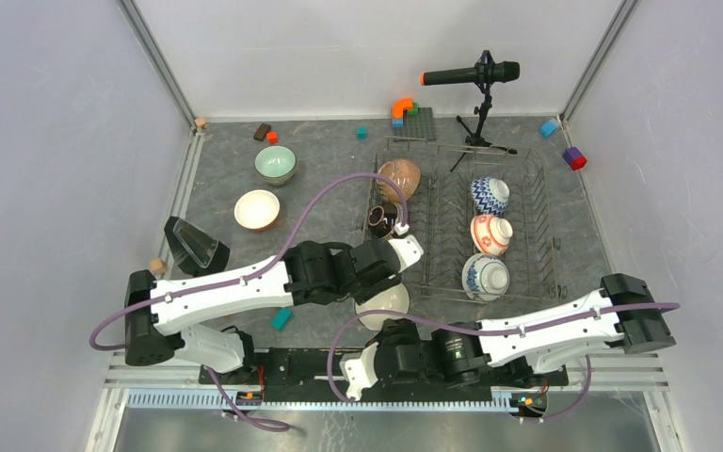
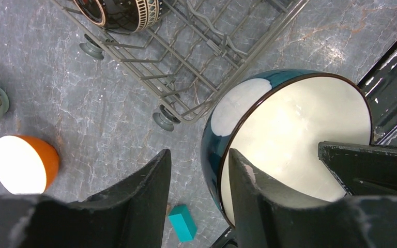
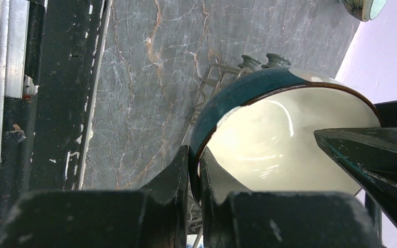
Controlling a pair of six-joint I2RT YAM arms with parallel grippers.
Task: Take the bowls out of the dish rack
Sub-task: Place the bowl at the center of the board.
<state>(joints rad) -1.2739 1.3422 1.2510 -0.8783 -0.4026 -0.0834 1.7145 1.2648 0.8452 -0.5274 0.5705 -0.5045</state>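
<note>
The teal bowl [image 2: 289, 129] hangs tilted on edge just off the dish rack's [image 2: 207, 57] near corner, above the worktop [image 2: 57, 93]. The right hand [image 3: 194, 155] is clenched on its rim. The left hand [image 2: 199, 155] straddles another stretch of that rim, fingers apart, not yet pinching, probably for a handover.

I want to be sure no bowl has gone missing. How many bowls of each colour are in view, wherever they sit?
blue-and-white bowls: 2
red-and-white bowl: 1
brown speckled bowl: 1
dark striped bowl: 1
pale green bowl: 1
orange bowl: 1
teal bowl: 1
Total: 8
</note>
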